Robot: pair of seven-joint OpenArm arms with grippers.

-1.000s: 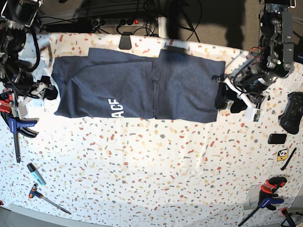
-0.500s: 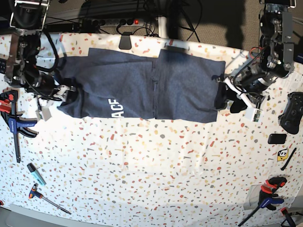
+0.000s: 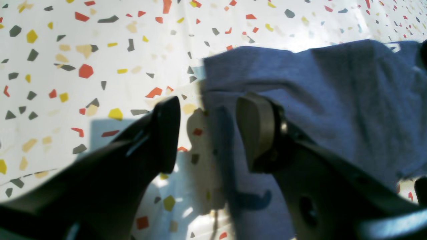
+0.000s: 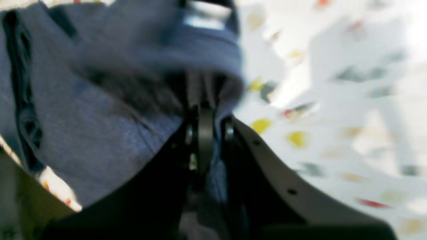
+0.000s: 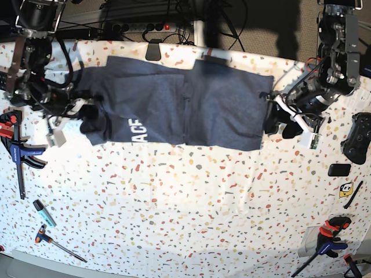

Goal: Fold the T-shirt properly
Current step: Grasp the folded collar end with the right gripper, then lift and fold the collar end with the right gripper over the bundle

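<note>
With its dark fingers pressed together on a bunched fold of cloth, your right gripper (image 4: 206, 133) has one short edge of the large heathered navy-blue cotton T-shirt (image 5: 179, 107) pinched between them, as the right wrist view shows despite its blur. Your left gripper (image 3: 208, 133) stands with its two black paddle-shaped fingers (image 3: 257, 130) apart, straddling the opposite edge of the garment: one finger rests over the cloth, the other over the bare white table covering speckled with red, yellow and grey chips (image 5: 191, 202), and nothing is yet clamped. The T-shirt lies spread lengthwise across the far half of that covering, already doubled along a central seam-like line, with the edge at your right gripper lifted and rumpled while the rest lies flat. Judge the step in hand as carrying the short end in your right gripper over toward the other; your next move probably calls for keeping the left fingers open while the right gripper alone brings its end across, holding all layers and not the top one alone, so the cloth does not drag or twist. White block letters reading "ACE" (image 5: 137, 131), possibly part of a longer word hidden in the fold, run sideways near the front edge; a pale sewn label (image 4: 205, 15) appears in the right wrist view but is too blurred to read.
</note>
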